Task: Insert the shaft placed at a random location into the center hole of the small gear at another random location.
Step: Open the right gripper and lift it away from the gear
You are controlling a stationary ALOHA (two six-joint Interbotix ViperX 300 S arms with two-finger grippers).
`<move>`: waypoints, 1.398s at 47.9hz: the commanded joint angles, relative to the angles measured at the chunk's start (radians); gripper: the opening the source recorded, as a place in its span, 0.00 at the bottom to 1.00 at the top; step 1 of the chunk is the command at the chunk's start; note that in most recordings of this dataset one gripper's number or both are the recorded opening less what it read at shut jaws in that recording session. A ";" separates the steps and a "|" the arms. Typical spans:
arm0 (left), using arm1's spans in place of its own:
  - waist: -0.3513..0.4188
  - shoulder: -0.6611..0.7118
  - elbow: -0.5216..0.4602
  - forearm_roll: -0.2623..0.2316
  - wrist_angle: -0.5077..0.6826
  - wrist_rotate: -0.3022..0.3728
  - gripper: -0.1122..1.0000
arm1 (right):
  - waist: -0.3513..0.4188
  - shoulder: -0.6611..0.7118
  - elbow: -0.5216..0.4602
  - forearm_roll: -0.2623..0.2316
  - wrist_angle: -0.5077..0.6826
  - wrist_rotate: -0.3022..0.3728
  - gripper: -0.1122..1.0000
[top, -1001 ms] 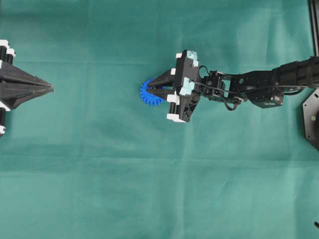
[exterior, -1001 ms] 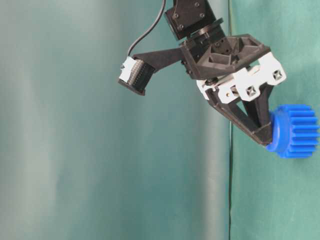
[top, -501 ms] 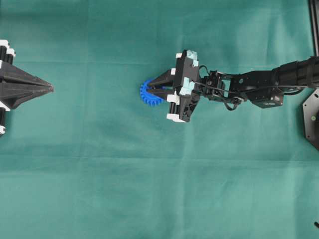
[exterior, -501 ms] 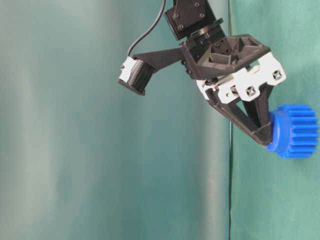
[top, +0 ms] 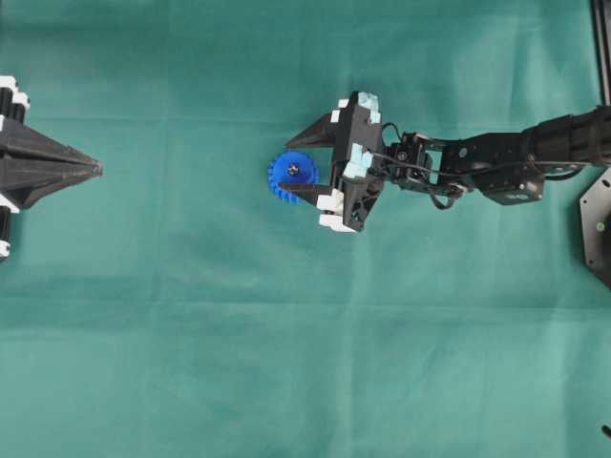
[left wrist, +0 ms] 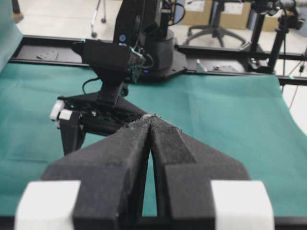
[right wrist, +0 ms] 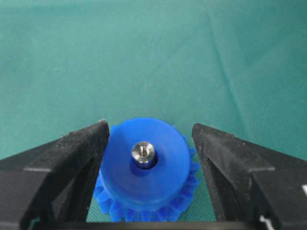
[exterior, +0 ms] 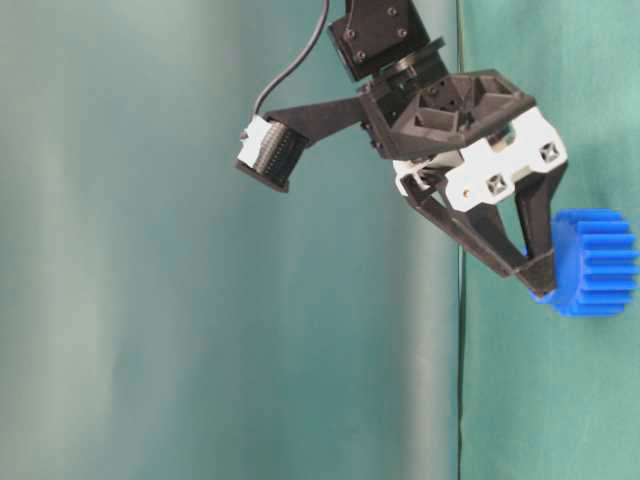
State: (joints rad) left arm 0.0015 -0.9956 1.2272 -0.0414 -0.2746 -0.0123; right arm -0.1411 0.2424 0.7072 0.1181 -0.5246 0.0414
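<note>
The small gear, bright blue with a toothed rim, lies flat on the green cloth. The shaft, a shiny metal pin, stands upright in the gear's center hole, and only a dark rim of the hole shows around it. My right gripper is open, one finger on each side of the gear and neither touching the shaft. The left finger sits very close to the gear's hub. From table level the right gripper points down beside the gear. My left gripper is shut and empty at the far left.
Green cloth covers the table. A black mount plate and a black rail sit at the right edge. In the left wrist view the right arm stands beyond the shut left gripper, with a black frame behind.
The right gripper's jaws, shut over the gear's middle before, have spread wide apart. The shaft's top now shows in the gear. The left arm has not moved.
</note>
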 commanded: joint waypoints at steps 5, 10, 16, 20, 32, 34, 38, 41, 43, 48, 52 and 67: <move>0.002 0.003 -0.009 -0.003 -0.006 0.002 0.10 | 0.009 -0.124 -0.017 -0.005 0.035 -0.011 0.77; 0.002 0.005 -0.011 -0.003 -0.006 0.000 0.10 | 0.012 -0.166 -0.015 -0.006 0.064 -0.011 0.77; 0.002 0.005 -0.009 -0.002 -0.005 0.000 0.10 | 0.020 -0.183 -0.012 -0.006 0.083 -0.011 0.77; 0.002 0.003 -0.011 -0.002 -0.006 0.002 0.10 | 0.023 -0.183 -0.012 -0.006 0.083 -0.009 0.77; 0.002 0.003 -0.011 -0.003 -0.006 0.000 0.10 | 0.028 -0.221 0.038 -0.006 0.083 -0.003 0.77; 0.002 0.002 -0.011 -0.002 -0.005 0.000 0.10 | 0.028 -0.239 0.060 -0.006 0.083 -0.003 0.77; 0.002 0.002 -0.011 -0.003 -0.006 0.000 0.10 | 0.032 -0.273 0.097 -0.005 0.081 -0.002 0.77; 0.002 0.002 -0.011 -0.003 -0.006 0.002 0.10 | 0.035 -0.305 0.129 -0.005 0.078 -0.002 0.77; 0.002 0.000 -0.011 -0.003 -0.006 0.000 0.10 | 0.037 -0.325 0.149 -0.003 0.078 -0.002 0.77; 0.002 -0.003 -0.012 -0.003 -0.005 0.000 0.10 | 0.038 -0.385 0.207 -0.003 0.078 -0.002 0.77; 0.002 -0.005 -0.012 -0.003 -0.006 0.002 0.10 | 0.038 -0.439 0.253 -0.002 0.081 0.000 0.77; 0.002 -0.005 -0.011 -0.003 -0.005 0.000 0.10 | 0.038 -0.611 0.383 0.000 0.104 0.008 0.77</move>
State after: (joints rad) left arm 0.0015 -1.0032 1.2272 -0.0430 -0.2746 -0.0123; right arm -0.1058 -0.3221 1.0815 0.1150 -0.4264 0.0460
